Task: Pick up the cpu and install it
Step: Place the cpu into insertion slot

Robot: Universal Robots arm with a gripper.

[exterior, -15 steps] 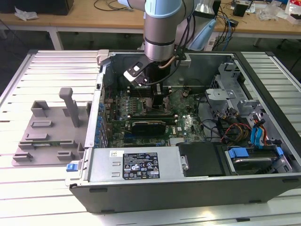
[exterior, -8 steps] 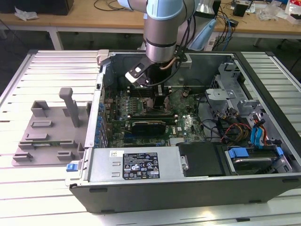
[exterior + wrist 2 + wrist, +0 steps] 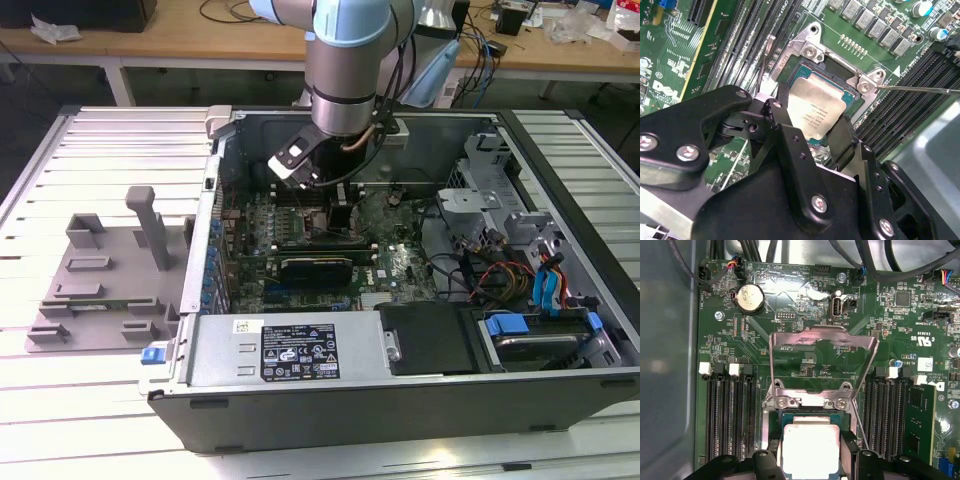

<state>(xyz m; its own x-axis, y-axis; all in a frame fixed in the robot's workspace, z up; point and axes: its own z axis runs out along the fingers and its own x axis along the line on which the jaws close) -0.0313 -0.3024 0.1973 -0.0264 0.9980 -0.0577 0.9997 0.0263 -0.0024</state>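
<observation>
The cpu (image 3: 817, 107) is a flat silver square, and in the second wrist view it sits tilted just over the open socket (image 3: 812, 50) on the green motherboard. My gripper (image 3: 811, 117) is part open around it, with one black finger beside each of two opposite edges. In the first wrist view the cpu (image 3: 811, 440) lies between the fingers (image 3: 774, 452), right below the socket's raised metal load plate (image 3: 822, 337). In the exterior view the gripper (image 3: 338, 212) reaches down into the open computer case (image 3: 300, 420), over the middle of the board.
Rows of black memory slots (image 3: 730, 415) flank the socket on both sides. A thin socket lever (image 3: 920, 89) sticks out sideways. A grey plastic tray (image 3: 100, 280) with slots lies outside the case at the exterior view's left. Drive bays and cables (image 3: 520, 270) fill the case's right.
</observation>
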